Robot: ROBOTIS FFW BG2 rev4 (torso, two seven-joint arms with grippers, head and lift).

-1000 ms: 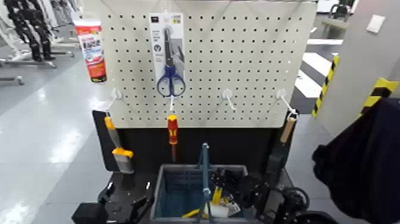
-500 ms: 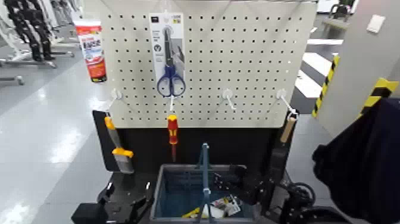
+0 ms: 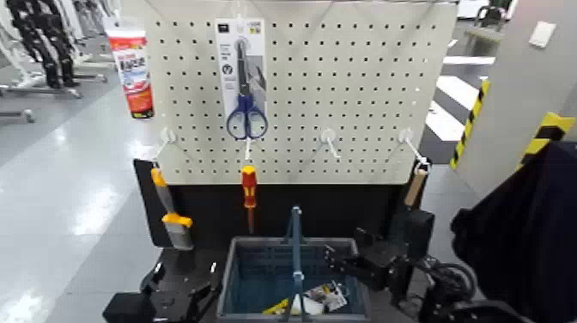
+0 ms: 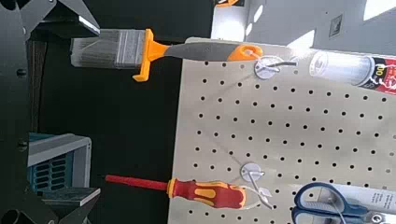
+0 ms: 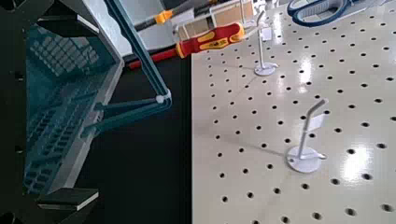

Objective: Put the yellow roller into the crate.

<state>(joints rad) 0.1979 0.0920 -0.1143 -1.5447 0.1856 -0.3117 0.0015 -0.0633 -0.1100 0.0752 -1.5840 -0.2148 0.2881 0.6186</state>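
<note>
Since a second earlier, the right gripper (image 3: 348,260) had been drawn up and out of the crate (image 3: 236,273), from over the right compartment to just outside the right rim. The roller (image 3: 296,304) was left behind it, below and to the gripper's left, lying on the crate floor near the front wall, yellow handle pointing left, white sleeve against the middle handle. A printed card lay beside it.

In the right wrist view the fingertips (image 5: 65,198) were seen spread apart, with nothing between them; the gripper was judged released and empty. The crate lattice and a screwdriver (image 5: 210,40) on the pegboard (image 5: 308,112) appeared beyond.

The left gripper (image 3: 191,296) was parked low, outside the crate's left wall, well apart from the roller. Its fingers could be seen, spread apart.

Placement was judged essentially done; retreat was the step in hand. For a clean retreat, the arm should be lifted clear of the rim before any sideways travel, so that neither the lattice nor the thin handle is caught and the crate is not dragged.
</note>
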